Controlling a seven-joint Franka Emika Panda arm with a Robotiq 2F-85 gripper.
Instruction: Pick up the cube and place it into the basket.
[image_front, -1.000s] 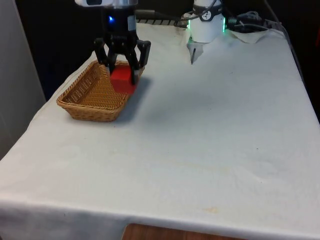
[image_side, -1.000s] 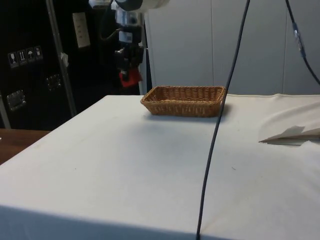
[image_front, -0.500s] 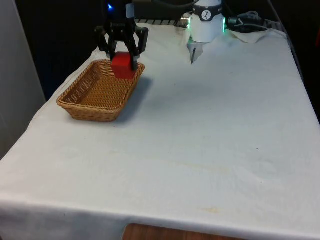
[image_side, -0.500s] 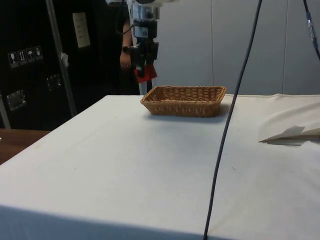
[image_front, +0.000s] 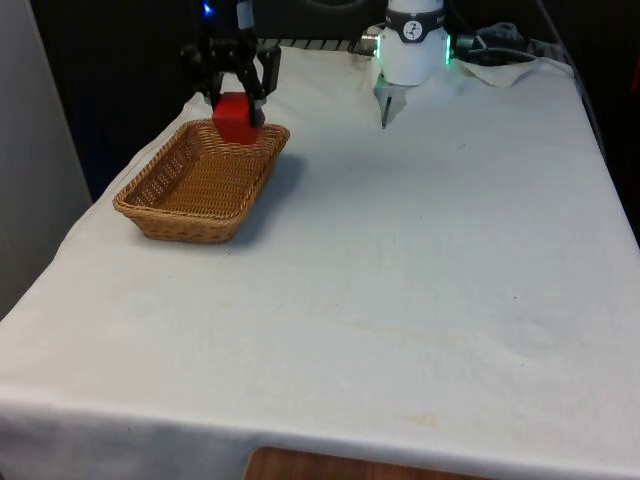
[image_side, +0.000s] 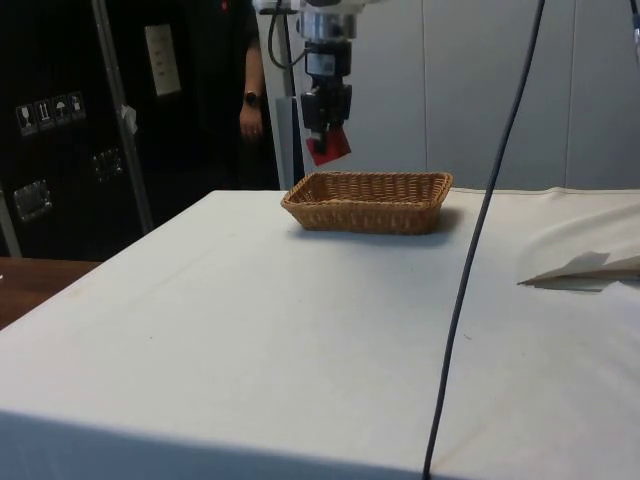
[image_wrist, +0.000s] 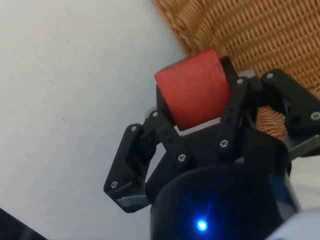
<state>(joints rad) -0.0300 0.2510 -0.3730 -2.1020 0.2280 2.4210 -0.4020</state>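
Front view, upper left of frame: wicker basket (image_front: 200, 180) on the white cloth (image_front: 420, 280). Gripper (image_front: 232, 100) well above the basket's near end, fingers pinching the red cube (image_front: 235, 118), cube off the table. Side view, upper middle: cube (image_side: 328, 146) hangs over the basket's (image_side: 368, 202) left end; person (image_side: 240, 90) stands behind.

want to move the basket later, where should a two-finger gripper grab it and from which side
Probably the rim of one long wall of the basket, from straight above, one finger inside and one outside. The wicker walls are thin and flare outward, and the whole basket looks too wide to span. The gripper now holds the red cube.
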